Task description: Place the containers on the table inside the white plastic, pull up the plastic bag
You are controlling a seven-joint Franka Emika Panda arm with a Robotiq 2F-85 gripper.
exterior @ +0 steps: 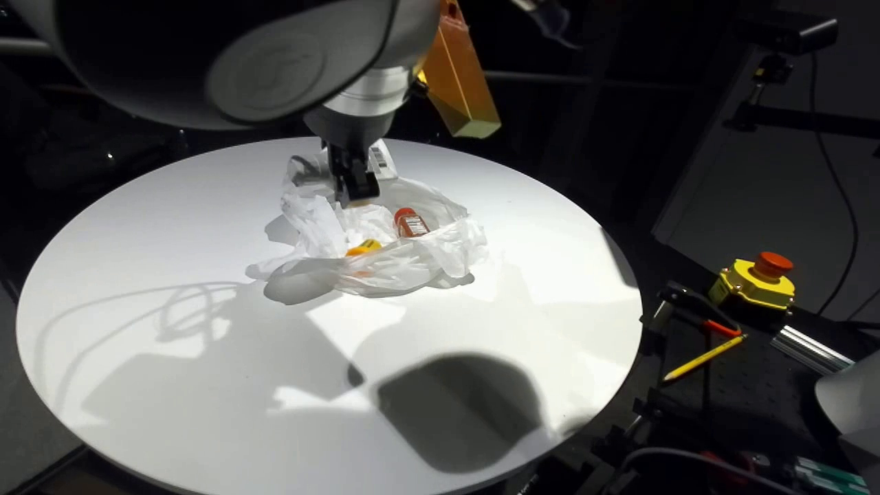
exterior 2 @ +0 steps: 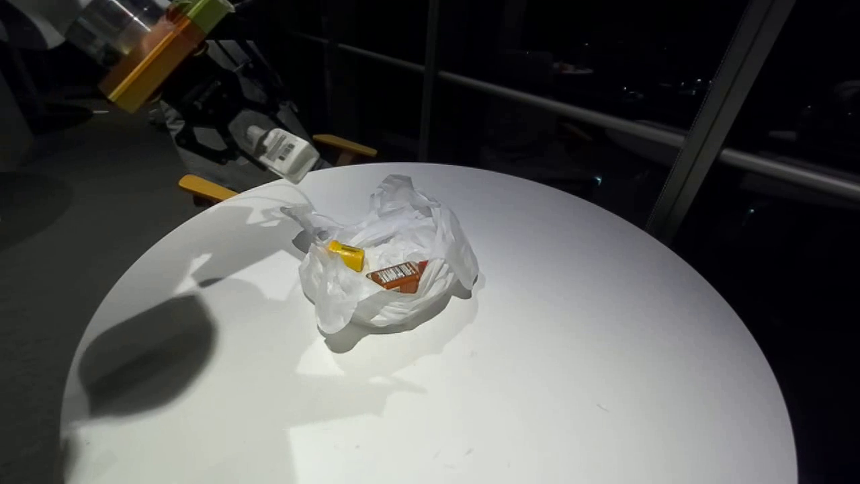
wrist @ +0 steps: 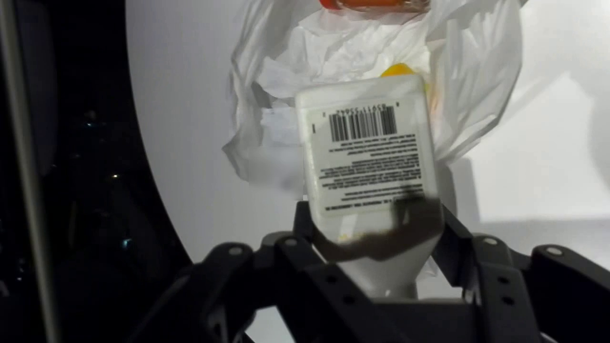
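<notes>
Above the table (exterior 2: 571, 336), near the white plastic bag (exterior 2: 342, 292), pinching a white bottle (wrist: 367, 147) from both sides in the gripper (wrist: 375, 224); presumably loading, with the brown-orange jar (exterior 2: 400, 275) and yellow pot (exterior 2: 348, 255) already inside. Hard to tell whether squarely over the bag. Next, centre, lower and release before pulling up.

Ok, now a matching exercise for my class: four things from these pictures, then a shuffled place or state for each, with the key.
Things
1. white bottle
2. red-capped jar
3. plastic bag
4. yellow pencil

Places and states
A. on the dark surface beside the table
B. gripped between the fingers
C. inside the plastic bag
D. open-mouthed on the table

Pairs: 1-B; 2-C; 3-D; 4-A
</notes>
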